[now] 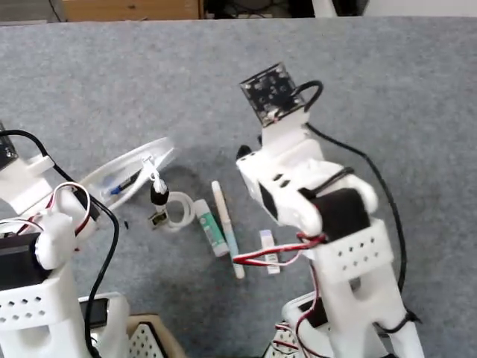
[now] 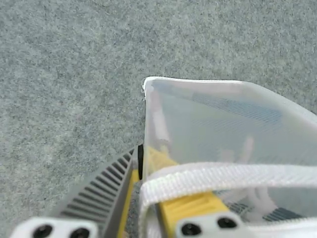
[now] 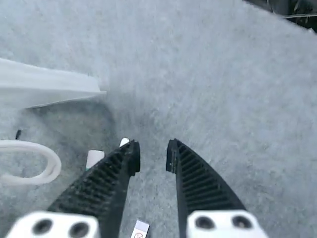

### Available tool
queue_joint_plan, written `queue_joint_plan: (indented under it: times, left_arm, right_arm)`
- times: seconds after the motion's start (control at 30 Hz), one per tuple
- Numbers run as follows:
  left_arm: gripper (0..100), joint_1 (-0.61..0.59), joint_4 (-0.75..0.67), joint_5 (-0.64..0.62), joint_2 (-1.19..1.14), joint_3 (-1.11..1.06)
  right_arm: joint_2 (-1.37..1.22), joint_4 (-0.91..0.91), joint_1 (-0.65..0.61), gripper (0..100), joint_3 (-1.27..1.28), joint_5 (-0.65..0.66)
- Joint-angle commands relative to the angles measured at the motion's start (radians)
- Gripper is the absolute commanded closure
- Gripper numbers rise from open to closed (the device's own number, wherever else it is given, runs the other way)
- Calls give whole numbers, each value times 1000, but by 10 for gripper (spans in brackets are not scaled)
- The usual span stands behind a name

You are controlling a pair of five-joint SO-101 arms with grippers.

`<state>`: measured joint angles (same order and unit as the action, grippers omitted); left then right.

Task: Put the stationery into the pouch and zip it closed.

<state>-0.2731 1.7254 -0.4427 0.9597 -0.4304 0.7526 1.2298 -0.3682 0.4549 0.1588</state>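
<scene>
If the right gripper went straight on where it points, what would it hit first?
Probably only the bare grey mat; the right gripper points past the pouch, which lies off to one side, though depth is unclear.

High view looking down over the table (image 1: 387,89); wrist views low and close, both catching the pouch (image 2: 223,124)

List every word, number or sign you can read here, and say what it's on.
No text here can be read.
Green-labelled tube: there is print on the label, but it is too small to read.
Small white piece: it has a label with a reddish mark, too blurred to read.
Pouch: no print is visible on it.
</scene>
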Motion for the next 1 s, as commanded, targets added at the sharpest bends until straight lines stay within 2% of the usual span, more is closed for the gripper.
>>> queue_joint_plan:
  times: [0.0, 0.27, 0.5, 0.77, 0.97]
  left_arm:
    - [972, -1, 5, -6, -11, 1]
    - [972, -1, 5, -6, -11, 1]
    - [972, -1, 5, -6, -11, 1]
    - [972, -1, 5, -6, -11, 1]
    - [972, -1, 5, -6, -11, 1]
  right_arm:
    - [19, -92, 5, 893, 77, 2]
    - [10, -218, -11, 893, 208, -2]
    - [-182, -226, -89, 893, 209, -14]
    - [-435, -230, -101, 892, 99, -57]
    - [-631, -227, -166, 892, -13, -58]
